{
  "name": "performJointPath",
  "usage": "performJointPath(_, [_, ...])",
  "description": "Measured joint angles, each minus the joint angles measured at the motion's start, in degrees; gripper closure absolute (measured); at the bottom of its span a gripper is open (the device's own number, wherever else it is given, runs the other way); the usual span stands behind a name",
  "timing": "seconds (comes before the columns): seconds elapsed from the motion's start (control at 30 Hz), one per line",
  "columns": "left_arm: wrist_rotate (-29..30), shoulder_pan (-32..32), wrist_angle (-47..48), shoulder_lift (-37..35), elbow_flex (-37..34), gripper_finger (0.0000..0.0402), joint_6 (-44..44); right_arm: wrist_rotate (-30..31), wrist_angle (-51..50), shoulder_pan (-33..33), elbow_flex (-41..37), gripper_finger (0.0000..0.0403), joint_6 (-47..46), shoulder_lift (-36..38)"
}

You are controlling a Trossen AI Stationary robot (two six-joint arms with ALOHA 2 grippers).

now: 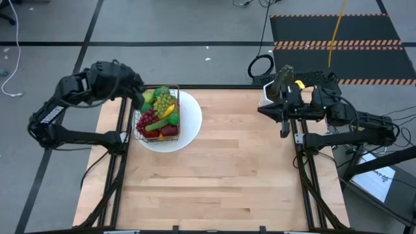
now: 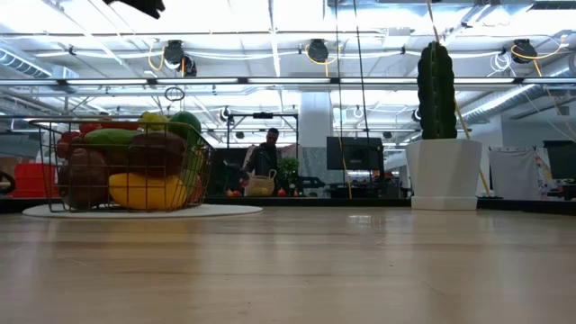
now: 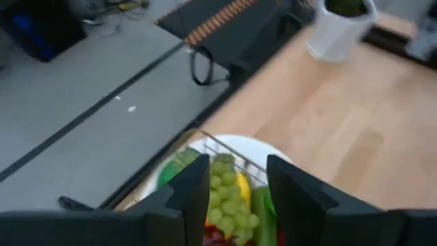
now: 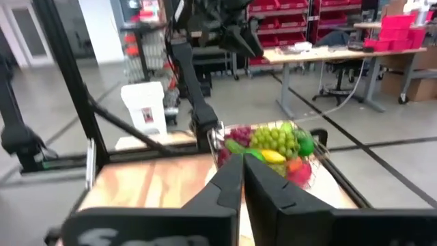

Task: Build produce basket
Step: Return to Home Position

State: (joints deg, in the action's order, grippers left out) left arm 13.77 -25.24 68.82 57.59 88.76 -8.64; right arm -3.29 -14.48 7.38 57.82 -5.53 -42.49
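Just above the plate's (image 1: 192, 125) left edge: left gripper (image 3: 237, 168), partly open, empty, nearer. On the plate: basket (image 1: 158, 118) heaped with produce (image 1: 164, 104). Well right of the plate: right gripper (image 4: 241, 164), pinched together, empty. Likely needs backing leftward.

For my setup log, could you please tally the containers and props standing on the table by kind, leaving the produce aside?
Wire basket: 1
White plate: 1
Potted cactus: 1
Total: 3
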Motion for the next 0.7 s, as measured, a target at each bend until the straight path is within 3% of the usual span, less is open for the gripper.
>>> performJointPath(0.13, [-7.98, 0.18, -8.58, -2.17, -6.84, 0.0264, 2.78, 0.0, -3.11, 0.0, 0.0, 0.0395, 2.62, 0.07])
performJointPath(0.27, [-13.08, 2.97, -18.01, -5.05, -14.32, 0.031, 1.68, 0.01, -4.21, 0.0, -1.12, 0.0401, 5.06, 0.31])
performJointPath(0.43, [-12.84, 9.0, -25.81, -9.1, -22.59, 0.0392, -0.29, 0.09, -2.95, 0.0, -6.58, 0.0402, 7.71, 1.78])
performJointPath(0.57, [-11.95, 12.35, -31.17, -11.19, -28.13, 0.0392, -3.0, 0.09, -0.7, 0.0, -11.87, 0.0402, 7.24, 2.04])
performJointPath(0.7, [-10.64, 13.9, -35.59, -12.52, -32.67, 0.0397, -4.73, 0.06, 8.95, 0.0, -17.56, 0.0402, 7.27, 2.06])
